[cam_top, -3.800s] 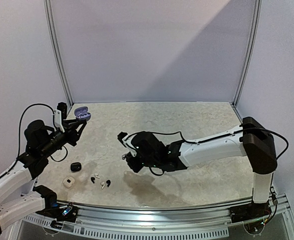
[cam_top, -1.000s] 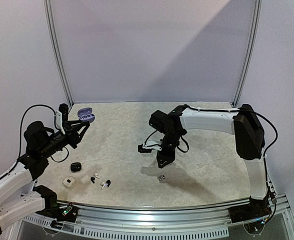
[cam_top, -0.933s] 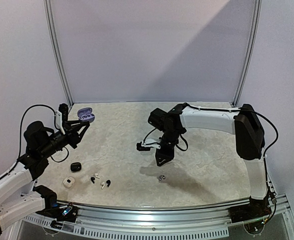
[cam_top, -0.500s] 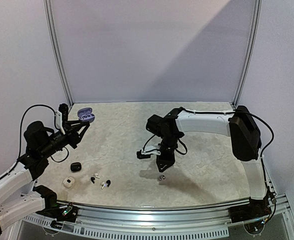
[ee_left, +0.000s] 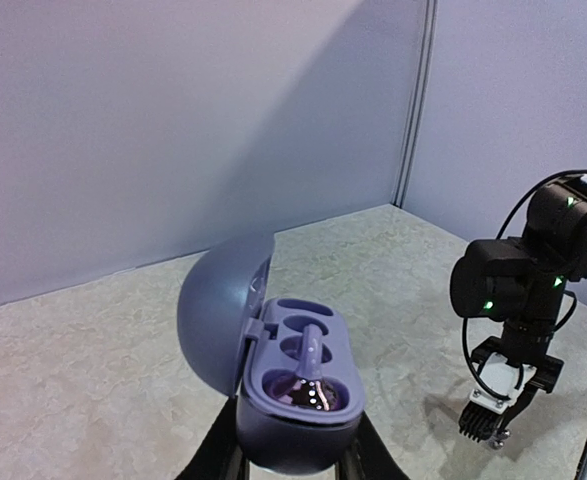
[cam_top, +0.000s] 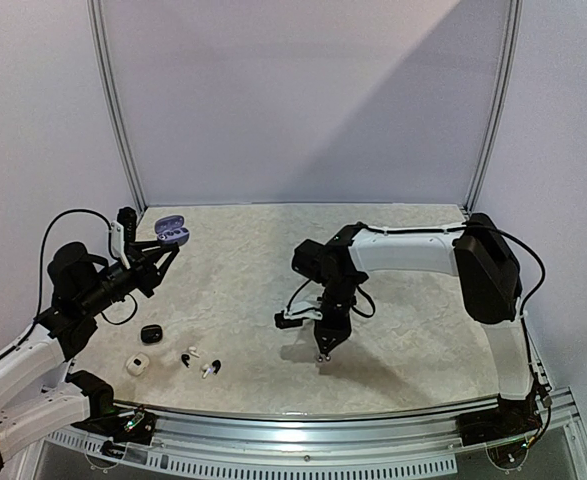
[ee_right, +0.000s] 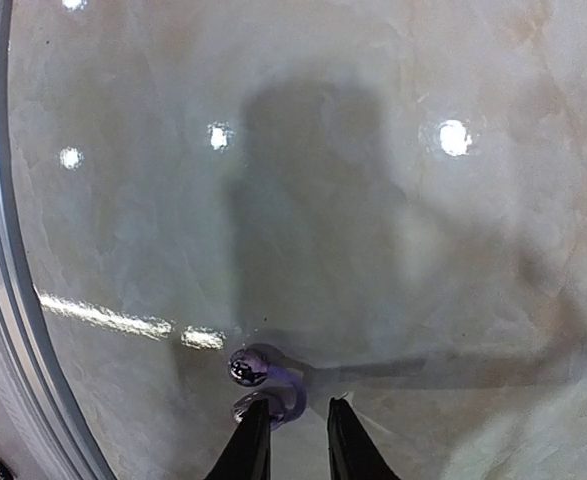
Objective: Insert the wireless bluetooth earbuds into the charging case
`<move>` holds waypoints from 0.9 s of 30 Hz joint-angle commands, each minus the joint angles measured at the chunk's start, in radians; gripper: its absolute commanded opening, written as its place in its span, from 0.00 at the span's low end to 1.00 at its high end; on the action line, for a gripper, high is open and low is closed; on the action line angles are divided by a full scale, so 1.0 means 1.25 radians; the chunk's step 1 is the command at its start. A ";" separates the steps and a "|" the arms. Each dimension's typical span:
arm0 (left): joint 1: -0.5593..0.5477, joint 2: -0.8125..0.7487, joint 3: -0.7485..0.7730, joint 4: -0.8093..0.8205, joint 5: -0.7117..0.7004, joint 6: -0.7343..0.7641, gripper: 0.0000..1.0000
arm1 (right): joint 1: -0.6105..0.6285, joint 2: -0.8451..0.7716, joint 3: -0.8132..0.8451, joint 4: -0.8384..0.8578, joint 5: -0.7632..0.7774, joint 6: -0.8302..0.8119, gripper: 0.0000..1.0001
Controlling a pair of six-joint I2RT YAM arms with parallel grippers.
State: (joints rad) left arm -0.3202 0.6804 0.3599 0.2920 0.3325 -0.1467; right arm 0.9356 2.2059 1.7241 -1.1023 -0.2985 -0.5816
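R gripper tip-down at table's front-centre, jaws a slit apart, nothing between.
Lavender earbud lies just beside one fingertip, hidden in top view. L gripper, fingers mostly hidden, clamps open charging case aloft nr rear-left corner.

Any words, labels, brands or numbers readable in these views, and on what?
None legible in any view. The open lavender charging case shows only tiny light dots, no lettering; the black pebble-shaped case and cream pebble-shaped case are too small to tell.
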 commanded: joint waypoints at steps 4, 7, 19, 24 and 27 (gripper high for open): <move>-0.004 -0.002 -0.011 -0.009 0.000 0.003 0.00 | 0.018 -0.013 -0.047 -0.003 -0.003 0.013 0.20; -0.004 -0.002 -0.011 -0.010 -0.001 0.003 0.00 | 0.020 -0.011 -0.048 -0.003 -0.005 0.019 0.20; -0.003 -0.002 -0.012 -0.013 -0.001 0.003 0.00 | 0.028 -0.042 -0.071 -0.036 -0.030 0.076 0.21; -0.003 -0.001 -0.012 -0.012 -0.001 0.003 0.00 | 0.032 -0.038 -0.078 -0.053 -0.056 0.107 0.23; -0.003 -0.001 -0.012 -0.012 0.000 0.003 0.00 | 0.032 -0.033 -0.078 -0.064 -0.074 0.127 0.23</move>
State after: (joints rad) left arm -0.3202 0.6804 0.3599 0.2893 0.3321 -0.1467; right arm 0.9676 2.1887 1.6375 -1.1488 -0.3454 -0.4706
